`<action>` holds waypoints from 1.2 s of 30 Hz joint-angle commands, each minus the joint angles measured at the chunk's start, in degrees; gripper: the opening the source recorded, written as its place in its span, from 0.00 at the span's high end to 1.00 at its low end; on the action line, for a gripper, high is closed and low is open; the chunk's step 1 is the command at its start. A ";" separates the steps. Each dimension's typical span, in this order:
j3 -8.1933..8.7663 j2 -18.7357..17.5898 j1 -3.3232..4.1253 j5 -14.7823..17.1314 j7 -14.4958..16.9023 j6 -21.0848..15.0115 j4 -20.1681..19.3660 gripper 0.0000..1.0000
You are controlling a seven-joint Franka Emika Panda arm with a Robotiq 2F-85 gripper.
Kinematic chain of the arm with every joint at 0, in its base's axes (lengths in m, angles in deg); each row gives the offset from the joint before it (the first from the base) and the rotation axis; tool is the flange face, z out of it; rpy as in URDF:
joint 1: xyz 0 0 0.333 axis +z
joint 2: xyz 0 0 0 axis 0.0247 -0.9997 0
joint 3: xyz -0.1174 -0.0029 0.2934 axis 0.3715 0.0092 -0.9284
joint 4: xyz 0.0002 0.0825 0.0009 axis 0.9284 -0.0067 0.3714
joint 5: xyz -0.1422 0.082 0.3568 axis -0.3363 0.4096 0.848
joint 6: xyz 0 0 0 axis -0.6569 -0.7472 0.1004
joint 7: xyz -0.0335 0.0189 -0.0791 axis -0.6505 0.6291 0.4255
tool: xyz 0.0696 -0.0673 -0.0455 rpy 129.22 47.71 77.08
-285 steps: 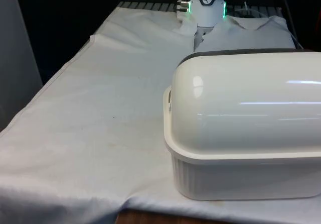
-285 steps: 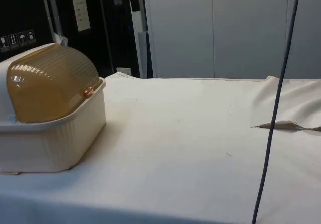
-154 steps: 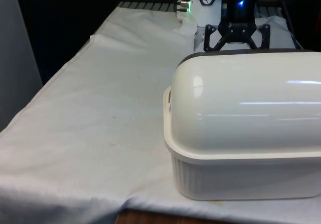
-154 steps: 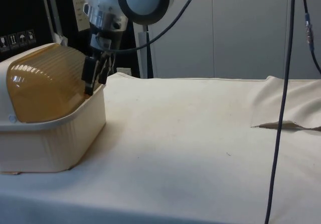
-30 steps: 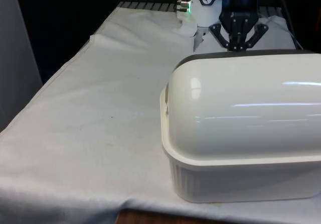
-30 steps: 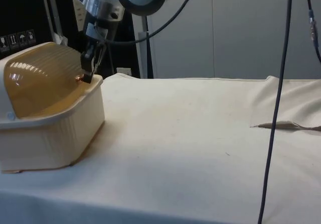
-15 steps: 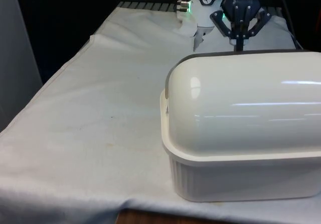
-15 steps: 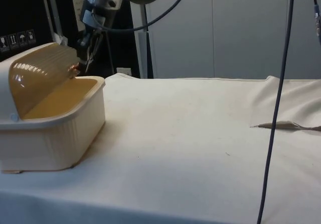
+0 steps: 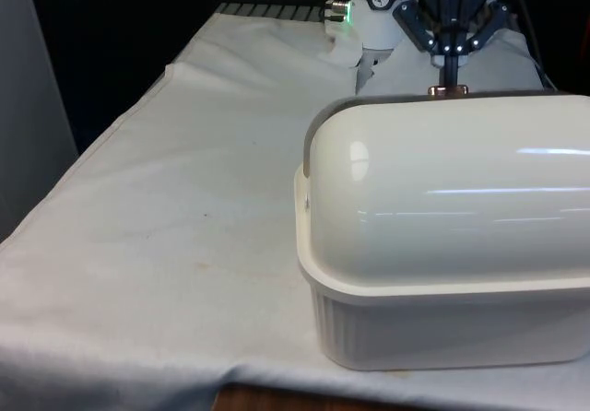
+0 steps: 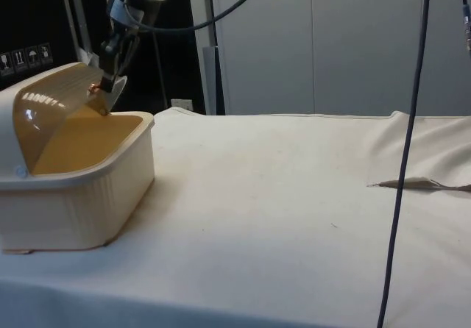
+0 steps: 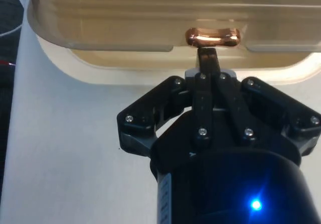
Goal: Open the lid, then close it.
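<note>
The gripper [image 11: 207, 61] is clenching the copper handle [image 11: 212, 36] of the bread box's [image 9: 442, 319] amber roll-top lid [image 10: 55, 107], which is standing half raised over the box, and the small knob could be slipping free, dropping the lid.

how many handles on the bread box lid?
1. A single copper-coloured handle sits mid-way along the front edge of the amber lid, with the gripper closed on it. The lid is lifted partway over the cream bread box. No others seen.
</note>
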 commanded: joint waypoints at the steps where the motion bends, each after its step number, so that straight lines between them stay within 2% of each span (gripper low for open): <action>1: 0.00 0.06 0.11 -0.06 -0.23 -0.63 0.29 1.00; 3: -0.06 0.00 0.00 0.00 0.00 -0.11 0.34 1.00; 24: -0.29 -3.09 0.29 0.00 -0.46 -3.15 5.84 1.00; 33: -0.29 -3.04 0.23 0.00 -0.29 -2.69 7.10 1.00; 36: -0.17 -1.95 0.29 -0.11 -0.29 -2.01 7.56 1.00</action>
